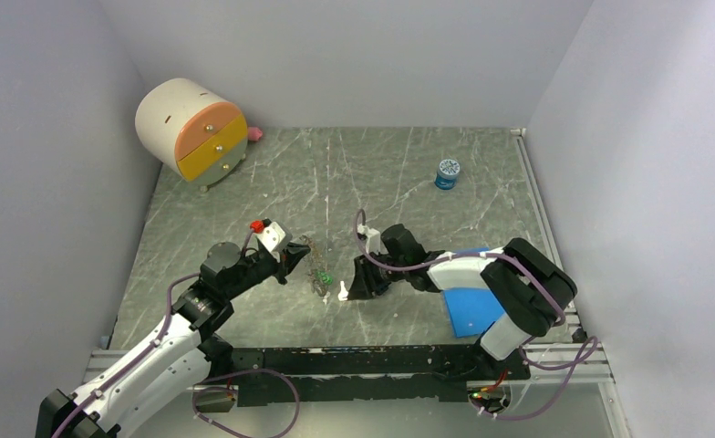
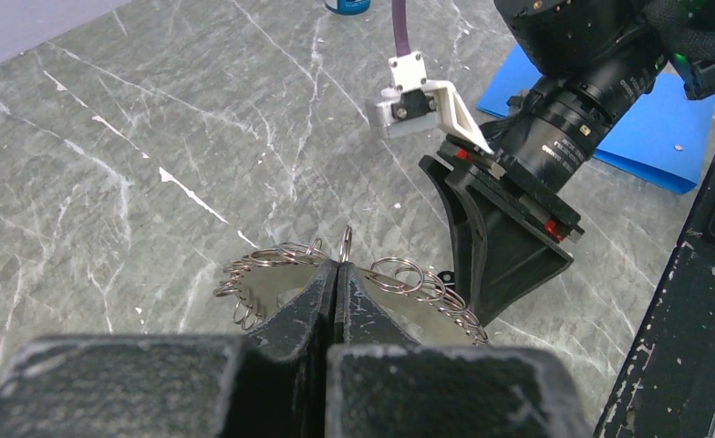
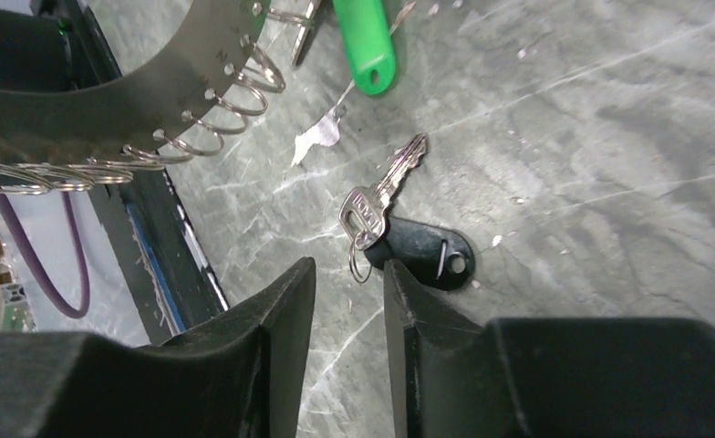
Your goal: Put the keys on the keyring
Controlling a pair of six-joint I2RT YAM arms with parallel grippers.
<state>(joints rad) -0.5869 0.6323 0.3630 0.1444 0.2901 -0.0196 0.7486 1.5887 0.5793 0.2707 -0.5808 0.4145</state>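
Note:
My left gripper (image 2: 338,266) is shut on the rim of the keyring (image 2: 272,263), a large silvery hoop edged with small wire loops, and holds it just above the table (image 2: 153,137). From above, the keyring (image 1: 316,260) stands between the two grippers. A green-headed key (image 3: 365,46) hangs from the keyring (image 3: 199,91). Another of the keys, silver with a black tag (image 3: 422,255), lies flat on the marble. My right gripper (image 3: 349,269) hovers open right over it, and the key's small split ring sits by the gap between the fingertips. Nothing is gripped there.
A small blue jar (image 1: 447,173) stands at the back right. At the back left sits a round drawer cabinet (image 1: 192,128) with a pink object (image 1: 255,134) beside it. A blue sheet (image 1: 472,310) lies under the right arm. Walls enclose the table.

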